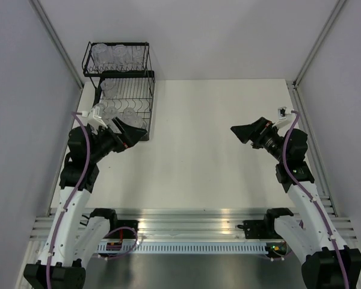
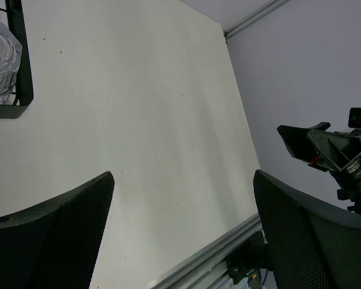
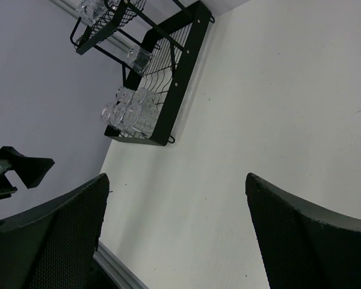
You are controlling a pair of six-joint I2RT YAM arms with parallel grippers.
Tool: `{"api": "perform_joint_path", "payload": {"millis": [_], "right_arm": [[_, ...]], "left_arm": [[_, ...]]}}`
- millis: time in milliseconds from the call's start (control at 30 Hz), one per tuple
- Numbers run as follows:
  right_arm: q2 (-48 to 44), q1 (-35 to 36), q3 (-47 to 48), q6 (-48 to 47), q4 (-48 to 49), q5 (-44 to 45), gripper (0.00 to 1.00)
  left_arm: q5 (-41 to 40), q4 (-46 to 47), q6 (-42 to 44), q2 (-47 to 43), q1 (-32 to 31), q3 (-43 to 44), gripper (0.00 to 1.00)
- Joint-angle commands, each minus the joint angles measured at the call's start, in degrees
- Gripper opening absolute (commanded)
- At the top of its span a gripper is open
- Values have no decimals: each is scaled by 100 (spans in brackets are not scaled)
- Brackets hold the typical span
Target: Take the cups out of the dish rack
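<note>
Black wire rack (image 1: 151, 102) sits in the far left corner of the table (image 1: 216, 156). Clear cups (image 1: 114, 57) are on both tiers: a row up top, and more bunched at the near end of the bottom one. Both arms are bent and hovering well above the table. The left gripper (image 1: 132, 137) is spread wide and empty, just beside the rack's near end. The right gripper (image 1: 237, 133) is spread too, well apart from the rack.

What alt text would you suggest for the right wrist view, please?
A black wire dish rack holding clear cups stands at the upper left on a white table. The right gripper, open and empty, frames the bottom edge.
</note>
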Motion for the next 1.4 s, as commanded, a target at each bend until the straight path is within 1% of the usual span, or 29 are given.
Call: {"api": "perform_joint_path", "payload": {"millis": [0, 100, 133, 200, 233, 267, 300, 333, 400, 433, 467, 500, 567, 600, 733, 800, 900, 1033, 1367], "right_arm": [[-5, 47, 176, -4, 191, -176, 98], [-31, 91, 88, -75, 243, -273, 98], [-49, 135, 53, -92, 304, -291, 98], [-75, 179, -35, -93, 366, -317, 98], [-93, 231, -62, -93, 401, -326, 98], [-110, 258, -140, -93, 497, -326, 98], [-119, 293, -184, -110, 542, -317, 98], [-119, 354, -237, -128, 594, -300, 98], [-93, 416, -255, -145, 613, -273, 98], [-67, 460, -255, -154, 604, -264, 98], [-23, 478, -246, -180, 586, -256, 98], [-5, 504, -238, -198, 578, -256, 98], [30, 522, -246, -207, 542, -247, 98], [48, 530, -255, -216, 534, -229, 98], [83, 565, -325, -189, 551, -212, 98], [109, 574, -334, -216, 542, -212, 98], [109, 583, -325, -259, 454, -194, 98], [109, 592, -343, -312, 349, -141, 98], [109, 601, -413, -400, 322, -141, 98]], "left_arm": [[299, 792, 246, 198, 3, -147, 100], [37, 916, 395, 531, -6, -60, 100], [-278, 855, 421, 690, -6, -7, 100], [-788, 215, 465, 1015, -32, 475, 97], [-1356, 30, 509, 1365, -137, 651, 96], [-1667, -93, 544, 1473, -216, 913, 96], [-1931, -164, 579, 1595, -312, 994, 96], [-2412, -182, 597, 1771, -505, 1073, 96], [-2933, -287, 632, 1982, -725, 1328, 96], [-3518, -366, 659, 2201, -979, 1529, 96], [-3855, -445, 659, 2316, -1094, 1627, 96], [-4371, -620, 650, 2430, -1278, 1732, 96], [-4779, -744, 597, 2816, -1429, 1996, 96], [-5181, -893, 589, 2984, -1551, 2084, 96], [-5650, -1332, 536, 3906, -1623, 2777, 97], [-5773, -1518, 501, 4467, -1623, 3015, 98], [-5853, -1694, 422, 5022, -1623, 3332, 98], [-5985, -1817, 317, 5472, -1614, 3579, 99], [-5932, -1826, 246, 6122, -1465, 3658, 100]]}}
